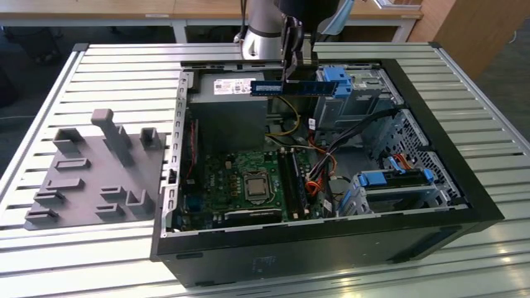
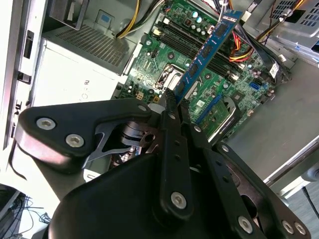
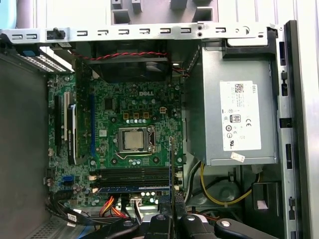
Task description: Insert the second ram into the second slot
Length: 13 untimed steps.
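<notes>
Second ram (image 1: pixel 314 87) hangs in the air, level and on edge, pinched near its middle by the claw (image 1: pixel 290 79), whose fingers are pressed together on it. In the exterior view it sits toward 12 o'clock over the open computer case (image 1: pixel 463 186), above the power supply (image 1: pixel 228 108). The memory slots (image 1: pixel 291 180) lie well below it, toward 6 o'clock on the motherboard (image 1: pixel 240 180).

I judge the task as partly done. The stick is picked up and carried over the case, but it is not yet lowered, lined up or seated. In both wrist views it (image 2: pixel 209 50) is clear of the board. A blue strip (image 3: pixel 132 189) runs along the slot bank and may be a stick already fitted, though I cannot tell.

As for writing, the stick carries a small pale label and the power supply a large white one (image 3: pixel 240 115), both covered in print. The case rests on a slatted worktop (image 1: pixel 116 68), with a grey fixture plate (image 1: pixel 91 180) at its 9 o'clock.
</notes>
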Motion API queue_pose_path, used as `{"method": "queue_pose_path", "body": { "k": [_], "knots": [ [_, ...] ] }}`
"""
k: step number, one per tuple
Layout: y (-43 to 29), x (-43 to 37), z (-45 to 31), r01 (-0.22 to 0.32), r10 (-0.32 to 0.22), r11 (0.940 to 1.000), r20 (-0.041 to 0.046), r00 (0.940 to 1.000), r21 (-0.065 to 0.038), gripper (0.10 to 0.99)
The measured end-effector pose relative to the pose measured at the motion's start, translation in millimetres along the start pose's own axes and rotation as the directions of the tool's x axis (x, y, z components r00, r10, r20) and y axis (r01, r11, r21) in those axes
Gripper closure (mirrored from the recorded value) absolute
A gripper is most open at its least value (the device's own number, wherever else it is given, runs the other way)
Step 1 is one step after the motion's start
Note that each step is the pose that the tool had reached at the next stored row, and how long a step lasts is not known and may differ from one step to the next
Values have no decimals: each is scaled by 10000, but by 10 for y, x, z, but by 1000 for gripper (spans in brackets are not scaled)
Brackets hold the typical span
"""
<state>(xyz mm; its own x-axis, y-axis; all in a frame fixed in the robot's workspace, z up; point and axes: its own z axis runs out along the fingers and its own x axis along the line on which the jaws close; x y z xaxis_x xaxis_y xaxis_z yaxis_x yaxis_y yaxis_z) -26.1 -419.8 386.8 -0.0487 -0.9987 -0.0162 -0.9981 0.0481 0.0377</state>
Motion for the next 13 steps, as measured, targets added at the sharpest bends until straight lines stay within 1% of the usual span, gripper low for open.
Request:
{"method": "queue_pose_path", "body": {
  "k": [13],
  "knots": [
    [0, 2, 1, -116, 116, 9999, 4, 9999, 1, 949]
  ]
}}
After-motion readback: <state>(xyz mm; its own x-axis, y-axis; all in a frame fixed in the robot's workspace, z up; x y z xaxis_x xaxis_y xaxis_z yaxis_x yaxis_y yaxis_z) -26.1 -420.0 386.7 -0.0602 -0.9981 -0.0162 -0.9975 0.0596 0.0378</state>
